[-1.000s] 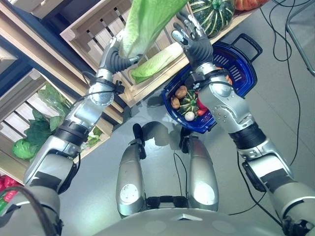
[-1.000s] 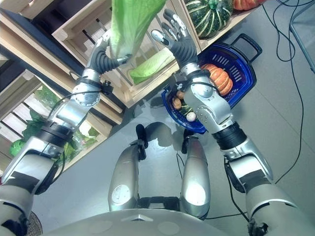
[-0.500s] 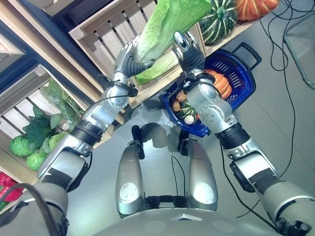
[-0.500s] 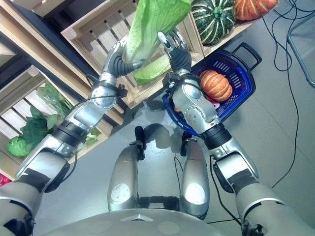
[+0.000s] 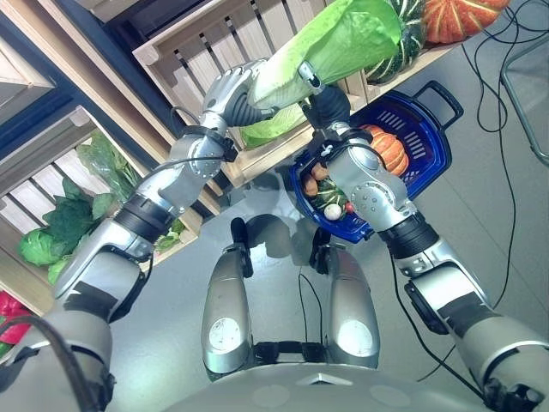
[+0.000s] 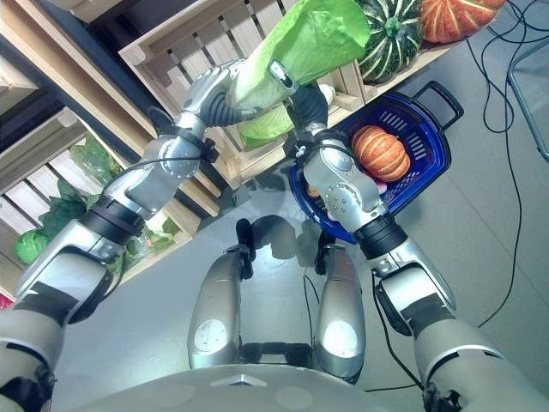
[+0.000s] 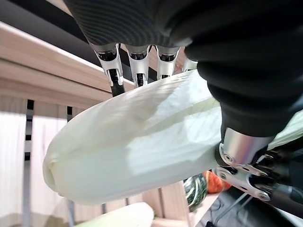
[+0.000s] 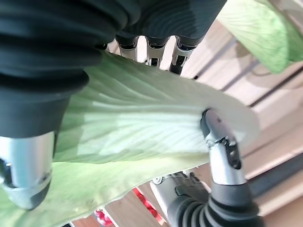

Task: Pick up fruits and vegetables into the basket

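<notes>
A long pale-green napa cabbage is lifted in front of the wooden crates, lying slantwise with its leafy end toward the upper right. My left hand is shut on its white base, fingers curled over it. My right hand is open around the leafy middle. The blue basket stands on the floor just below and right of the hands. It holds an orange pumpkin, a potato, a small striped squash and a white bulb.
A second cabbage lies in the slatted crate behind the hands. A striped green squash and an orange pumpkin sit on the shelf above the basket. Leafy greens fill the lower-left crates.
The view has shifted. The cabbage has tipped from nearly upright to slanting right, above the basket. My right hand, open beside it before, is now open around it.
</notes>
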